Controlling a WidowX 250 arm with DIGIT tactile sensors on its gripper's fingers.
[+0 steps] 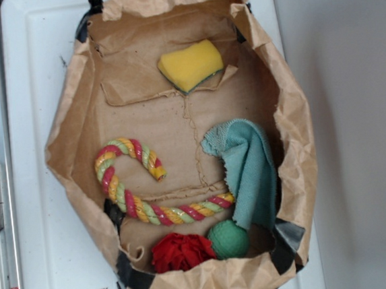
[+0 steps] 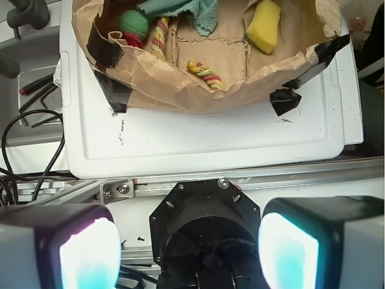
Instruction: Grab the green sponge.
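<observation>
The green sponge (image 1: 190, 65) lies flat inside a cut-down brown paper bag (image 1: 292, 122), near its far end, yellow face up with a thin dark green layer showing along its lower edge. In the wrist view the green sponge (image 2: 264, 25) shows at the top right, inside the bag. My gripper (image 2: 189, 253) hangs well back from the bag, over the arm's black base plate and the metal rail. It is open wide, its two pads (image 2: 90, 253) are far apart, and nothing is between them. The exterior view does not show the gripper.
The bag also holds a striped rope toy (image 1: 133, 190), a teal cloth (image 1: 249, 166), a green ball (image 1: 228, 239) and a red fabric piece (image 1: 182, 251). The bag stands on a white plastic board (image 2: 204, 138). Hex keys (image 2: 36, 90) and cables (image 2: 30, 144) lie at the left.
</observation>
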